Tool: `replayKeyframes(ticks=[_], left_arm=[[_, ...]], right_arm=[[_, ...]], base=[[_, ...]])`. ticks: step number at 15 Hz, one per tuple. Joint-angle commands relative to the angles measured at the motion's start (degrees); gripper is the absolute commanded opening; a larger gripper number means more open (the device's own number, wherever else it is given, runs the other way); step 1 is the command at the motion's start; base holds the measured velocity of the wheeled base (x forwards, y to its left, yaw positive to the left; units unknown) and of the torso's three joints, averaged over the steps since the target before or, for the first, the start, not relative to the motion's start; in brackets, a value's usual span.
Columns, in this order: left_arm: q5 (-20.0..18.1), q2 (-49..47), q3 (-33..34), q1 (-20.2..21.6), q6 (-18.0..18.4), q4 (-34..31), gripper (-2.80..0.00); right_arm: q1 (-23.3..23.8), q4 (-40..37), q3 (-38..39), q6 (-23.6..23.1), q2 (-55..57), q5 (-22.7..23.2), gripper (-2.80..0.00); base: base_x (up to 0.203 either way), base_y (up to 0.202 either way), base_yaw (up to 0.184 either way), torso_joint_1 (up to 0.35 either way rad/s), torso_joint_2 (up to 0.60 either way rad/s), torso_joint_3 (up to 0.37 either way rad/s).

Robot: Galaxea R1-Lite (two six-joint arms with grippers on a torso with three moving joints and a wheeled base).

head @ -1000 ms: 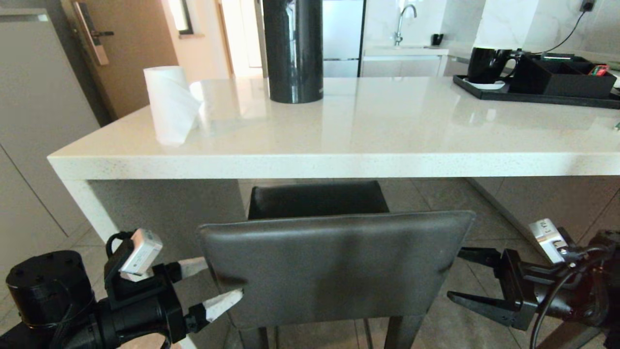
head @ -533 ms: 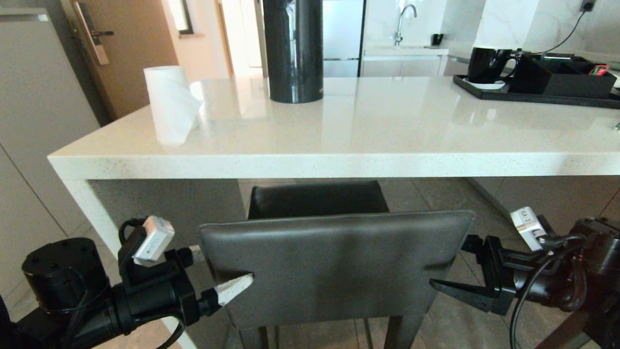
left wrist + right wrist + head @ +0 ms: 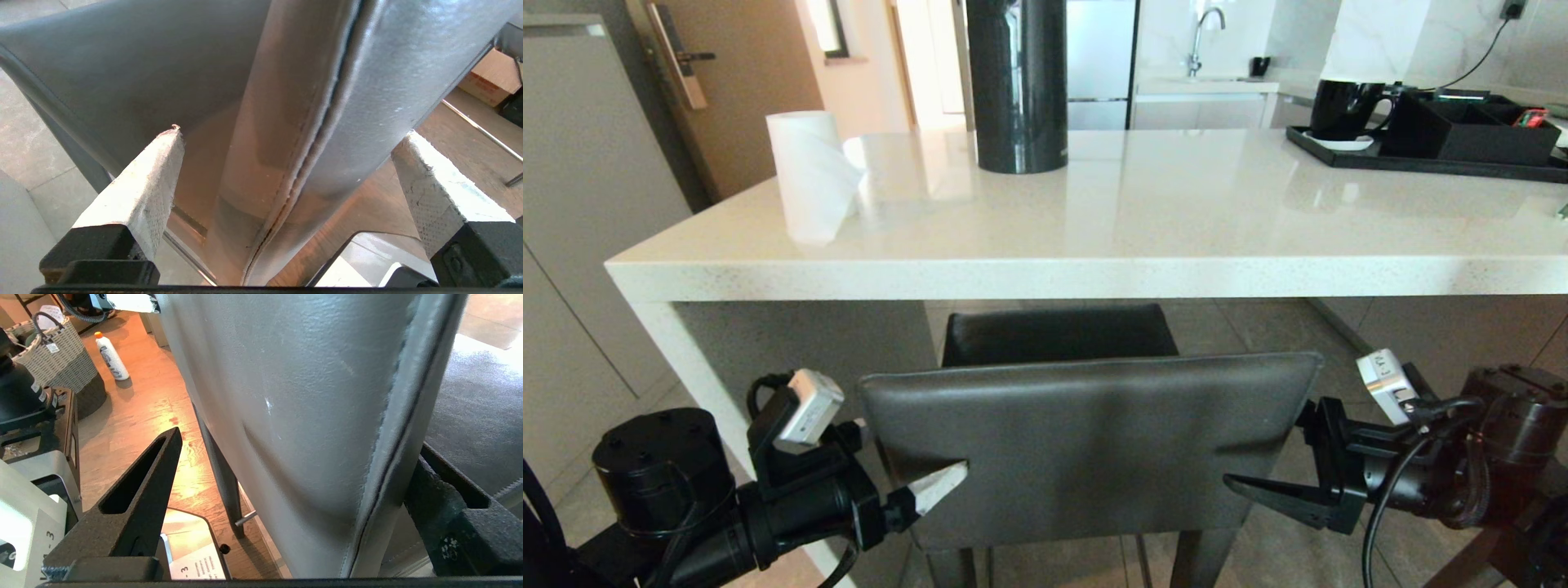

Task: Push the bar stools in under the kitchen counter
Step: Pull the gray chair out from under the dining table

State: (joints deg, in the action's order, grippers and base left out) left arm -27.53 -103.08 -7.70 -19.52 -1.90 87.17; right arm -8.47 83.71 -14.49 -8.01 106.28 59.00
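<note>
Leather on the bar stool's backrest looks slick; both hands, left hand and right hand, straddle its side edges wide open, unclamped. Stool stands half under the worktop; uneven pushing could twist it
</note>
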Motion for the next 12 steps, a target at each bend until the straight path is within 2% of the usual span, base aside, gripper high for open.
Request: replayKeyframes(ticks=[1,8,12], left_arm=[[-0.2,0.2,0.4,0.2,0.0,0.5,0.00],[-0.4,0.6,1.8,-0.3,0.2,0.5,0.00],[-0.2,0.8,1.8,-0.4,0.2,0.5,0.00]], right_arm=[[-0.1,0.6,0.0,-0.1,-0.4,0.3,0.00],[-0.2,1.3,-0.1,0.0,0.2,0.2,0.00],[-0.2,1.5,-0.1,0.0,0.9,-1.3,0.00]], base=[[0.000,0.000,0.000,0.000,0.00,0.000],[0.000,0.000,0.000,0.000,0.00,0.000],[0.000,0.000,0.000,0.000,0.00,0.000]])
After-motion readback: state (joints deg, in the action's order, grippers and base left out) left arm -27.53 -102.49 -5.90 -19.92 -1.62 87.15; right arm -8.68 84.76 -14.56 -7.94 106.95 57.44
